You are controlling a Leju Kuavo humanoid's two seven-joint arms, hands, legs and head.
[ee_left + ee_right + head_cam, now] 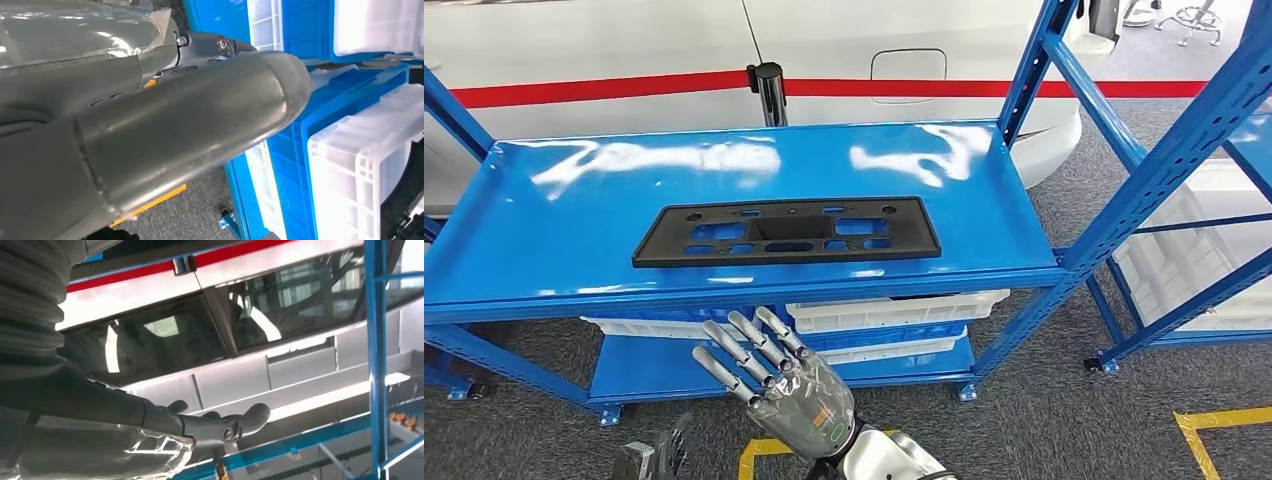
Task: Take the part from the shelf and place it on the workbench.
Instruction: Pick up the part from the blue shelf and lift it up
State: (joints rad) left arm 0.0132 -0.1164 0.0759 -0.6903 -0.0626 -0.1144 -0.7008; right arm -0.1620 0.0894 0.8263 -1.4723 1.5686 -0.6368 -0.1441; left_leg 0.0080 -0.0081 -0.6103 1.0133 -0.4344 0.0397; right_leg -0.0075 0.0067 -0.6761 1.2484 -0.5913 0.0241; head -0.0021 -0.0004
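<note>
The part is a flat black rectangular plate with several cut-outs. It lies on the top level of the blue shelf, close to the front edge. My right hand is raised below and in front of that edge, left of the part's middle, fingers spread and pointing toward the shelf, holding nothing. In the right wrist view its fingers stretch out against the white car. My left hand hangs low at the picture's bottom edge. Its thumb lies straight, with nothing in the hand.
White and blue bins sit on the lower shelf level, also seen close as bins. A second blue rack with white crates stands at the right. A white car is behind a red barrier belt. Yellow floor tape marks the grey carpet.
</note>
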